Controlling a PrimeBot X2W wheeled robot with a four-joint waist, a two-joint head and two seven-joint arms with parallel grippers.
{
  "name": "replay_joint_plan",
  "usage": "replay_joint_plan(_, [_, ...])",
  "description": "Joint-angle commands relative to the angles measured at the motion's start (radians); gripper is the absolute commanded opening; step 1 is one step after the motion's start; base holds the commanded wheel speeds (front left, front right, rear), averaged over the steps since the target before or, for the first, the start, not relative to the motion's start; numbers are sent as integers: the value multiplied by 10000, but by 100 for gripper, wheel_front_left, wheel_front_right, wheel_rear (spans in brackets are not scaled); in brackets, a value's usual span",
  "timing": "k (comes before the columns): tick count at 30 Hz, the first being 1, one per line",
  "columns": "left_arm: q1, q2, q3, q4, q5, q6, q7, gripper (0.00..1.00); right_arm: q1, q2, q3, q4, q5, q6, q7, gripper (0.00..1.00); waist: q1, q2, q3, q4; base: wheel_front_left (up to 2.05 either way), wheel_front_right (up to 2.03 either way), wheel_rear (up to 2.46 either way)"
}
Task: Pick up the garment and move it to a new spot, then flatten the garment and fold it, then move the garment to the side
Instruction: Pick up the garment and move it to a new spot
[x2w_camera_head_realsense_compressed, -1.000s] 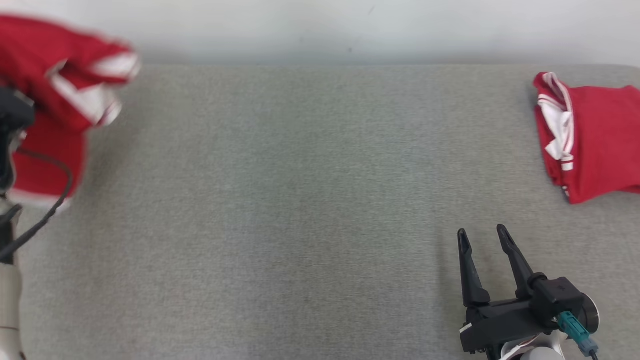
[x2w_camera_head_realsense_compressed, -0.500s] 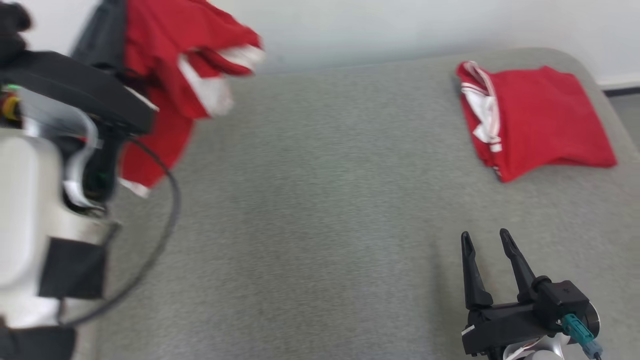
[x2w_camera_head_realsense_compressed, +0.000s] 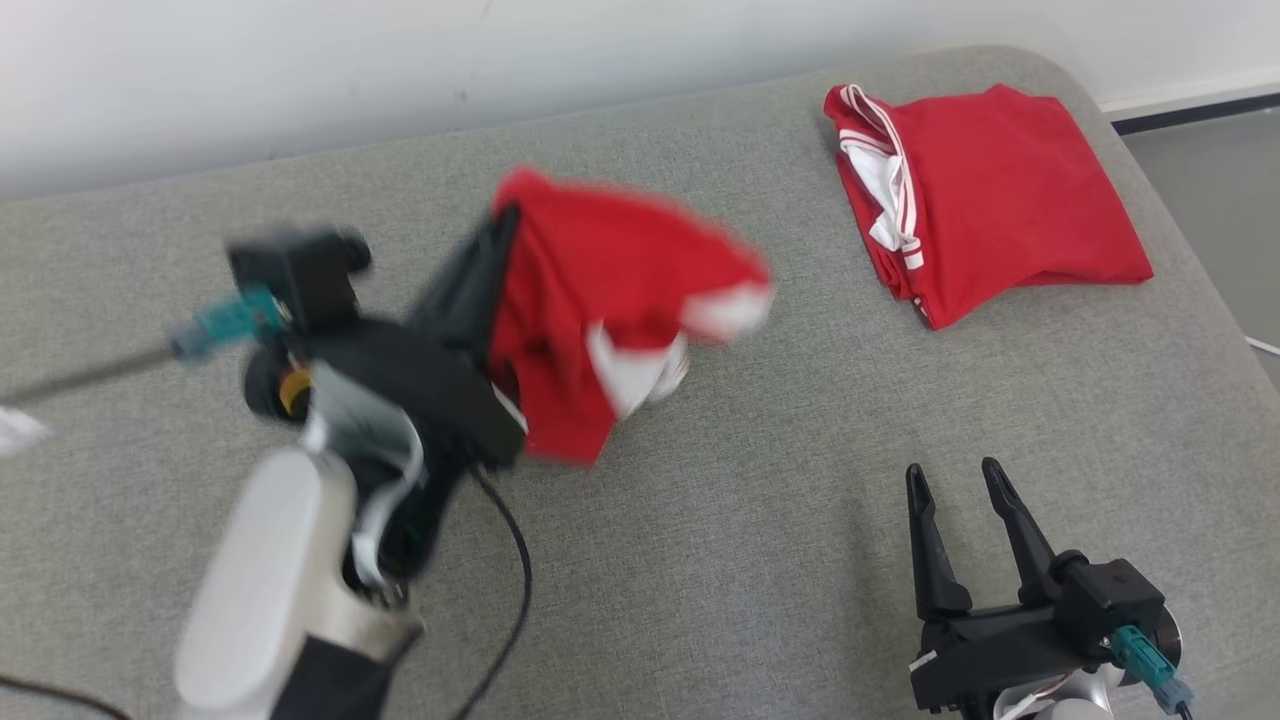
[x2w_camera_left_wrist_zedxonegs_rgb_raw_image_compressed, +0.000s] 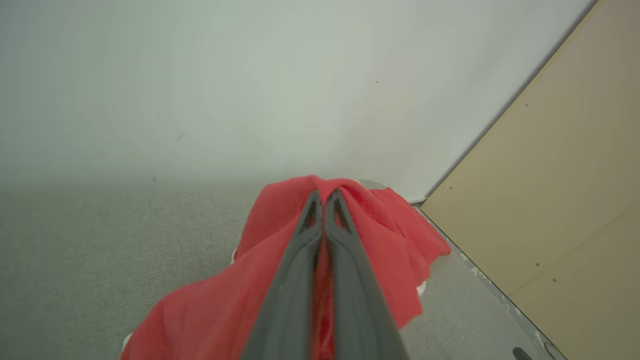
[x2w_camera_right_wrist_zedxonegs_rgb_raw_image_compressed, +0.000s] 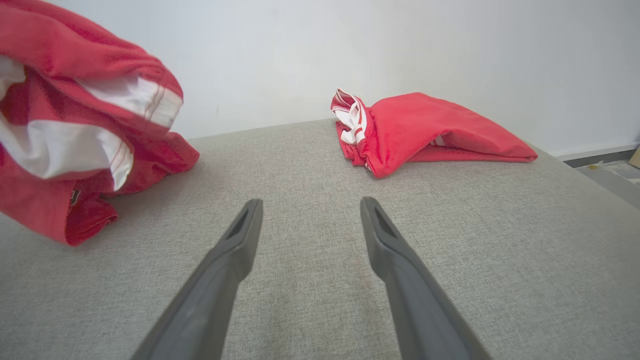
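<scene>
Hanging bunched from the closed left pincer (x2w_camera_head_realsense_compressed: 503, 222), the crumpled red jersey with white trim (x2w_camera_head_realsense_compressed: 610, 290) is over the middle of the grey fabric-covered table (x2w_camera_head_realsense_compressed: 700, 580) in the head view. A folded red jersey (x2w_camera_head_realsense_compressed: 1000, 190) lies at the far right corner, and the right pincer (x2w_camera_head_realsense_compressed: 950, 470) gapes empty near the front edge. Left wrist view: the pinch of cloth looks narrow and may slip out. Right wrist view: the bundle could land twisted, hampering flattening.
</scene>
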Motion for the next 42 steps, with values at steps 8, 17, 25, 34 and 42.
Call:
replay_joint_plan(8, [1408,-128,-446,1589,135,-89,-799,0,-150,17,36,63,-39,-22,-5,100,1,0,27,110,0,0,0])
replay_joint_plan(17, [1520,-197,-830,2592,173,-283,-2226,100,91,17,84,177,-185,-22,-5,100,1,0,-463,591,0,0,0])
replay_joint_plan(25, [1989,75,-754,2448,529,-189,-3699,100,417,15,-1,210,-190,-22,-3,100,1,0,-1081,1067,0,0,0])
replay_joint_plan(34, [3216,756,-290,1777,1689,523,-4664,100,722,14,-94,152,-164,-22,-5,100,1,0,-1438,1365,0,0,0])
replay_joint_plan(42, [5210,776,1147,-151,3036,1142,-4678,100,954,17,-130,147,-91,-22,-5,100,1,0,-1598,1565,0,0,0])
